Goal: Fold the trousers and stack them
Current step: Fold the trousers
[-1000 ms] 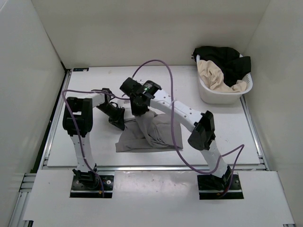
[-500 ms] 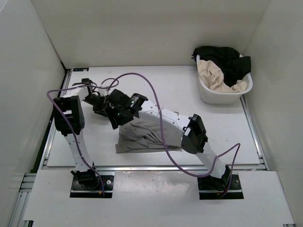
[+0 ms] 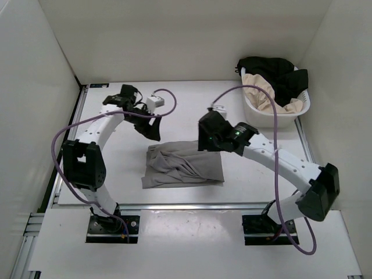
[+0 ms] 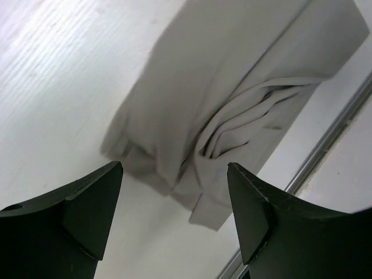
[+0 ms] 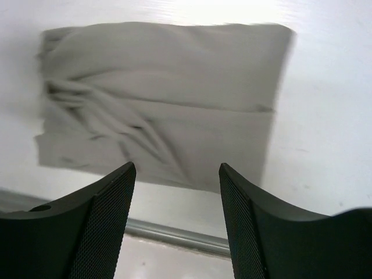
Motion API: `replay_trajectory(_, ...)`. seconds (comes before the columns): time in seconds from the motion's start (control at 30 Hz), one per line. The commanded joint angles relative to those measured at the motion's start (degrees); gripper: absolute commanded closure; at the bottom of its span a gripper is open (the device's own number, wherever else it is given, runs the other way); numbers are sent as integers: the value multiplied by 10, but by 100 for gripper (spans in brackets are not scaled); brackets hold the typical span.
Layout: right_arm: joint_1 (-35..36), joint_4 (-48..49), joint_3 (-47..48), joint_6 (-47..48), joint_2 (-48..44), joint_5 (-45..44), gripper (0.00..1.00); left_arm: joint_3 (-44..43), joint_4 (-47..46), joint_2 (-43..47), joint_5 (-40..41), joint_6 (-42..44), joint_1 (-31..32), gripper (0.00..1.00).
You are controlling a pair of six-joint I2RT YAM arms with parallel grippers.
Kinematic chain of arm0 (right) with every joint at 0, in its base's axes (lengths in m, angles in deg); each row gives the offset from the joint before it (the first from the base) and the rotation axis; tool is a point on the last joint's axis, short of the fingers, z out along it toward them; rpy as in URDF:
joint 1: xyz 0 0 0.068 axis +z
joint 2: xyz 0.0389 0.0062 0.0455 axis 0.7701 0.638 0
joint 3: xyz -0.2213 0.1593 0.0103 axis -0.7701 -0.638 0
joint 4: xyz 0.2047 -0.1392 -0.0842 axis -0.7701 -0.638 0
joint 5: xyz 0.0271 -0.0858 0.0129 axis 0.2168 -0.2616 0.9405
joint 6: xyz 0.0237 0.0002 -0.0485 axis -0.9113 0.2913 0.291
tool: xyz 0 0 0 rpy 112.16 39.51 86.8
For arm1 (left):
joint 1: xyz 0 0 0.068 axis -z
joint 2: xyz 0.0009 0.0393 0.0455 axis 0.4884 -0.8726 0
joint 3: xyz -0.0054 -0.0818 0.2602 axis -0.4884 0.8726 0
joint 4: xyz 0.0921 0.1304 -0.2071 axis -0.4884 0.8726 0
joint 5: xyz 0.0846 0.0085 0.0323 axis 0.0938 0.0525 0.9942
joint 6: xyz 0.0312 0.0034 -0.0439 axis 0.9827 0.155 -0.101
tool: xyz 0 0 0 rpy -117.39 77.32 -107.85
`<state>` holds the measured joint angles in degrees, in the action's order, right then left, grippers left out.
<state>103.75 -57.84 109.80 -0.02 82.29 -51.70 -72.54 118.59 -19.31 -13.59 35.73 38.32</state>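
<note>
Both arms have pulled apart since half a second ago. The right arm, which had been stretched across the cloth, has swung back to its own side, and the left arm has lifted up and toward the far side.

The folded mid-grey thin-fabric trousers now lie alone, a rumpled rectangle just short of the middle of the white table, toward 6 o'clock. Their near edge runs close along the metal rail at the table's front.

The left gripper hangs at about 11 o'clock of the trousers, its jaws spread wide with nothing between them. Its wrist camera looks down on the bunched folds.

The right gripper hovers at 1 o'clock of the trousers, near their far right corner. Its jaws are also spread and empty, and the wrist view shows the flat folded panel below.

A white plastic laundry basket sits at 2 o'clock on the table, well apart from the trousers, heaped with black clothing and beige clothing. A purple cable from the right arm arcs across in front of the basket. Another purple cable loops beside the left arm.
</note>
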Motion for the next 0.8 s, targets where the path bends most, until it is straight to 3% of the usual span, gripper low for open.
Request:
replay_trajectory(0.0, -39, 41, -87, -64, -11, -1, 35, 26, -17, -18, -18, 6, 32, 15)
replay_trajectory(0.13, -106, 46, -108, -59, 15, 12, 35, 31, -42, -28, 49, 0, 93, 15)
replay_trajectory(0.3, -179, 116, -145, -47, 38, 73, 35, 58, -42, -47, 89, 0, 105, 18)
replay_trajectory(0.53, -217, 147, -151, -33, 98, 114, 28, 99, -42, -31, 99, 0, 153, 48)
replay_trajectory(0.57, -217, 152, -151, -33, 98, 121, 28, 99, -42, -31, 105, 0, 153, 61)
replay_trajectory(0.67, -217, 158, -165, -40, 106, 126, 28, 99, -42, -31, 110, -6, 153, 84)
replay_trajectory(0.77, -224, 158, -180, -56, 117, 126, 28, 93, -24, -10, 110, 0, 158, 86)
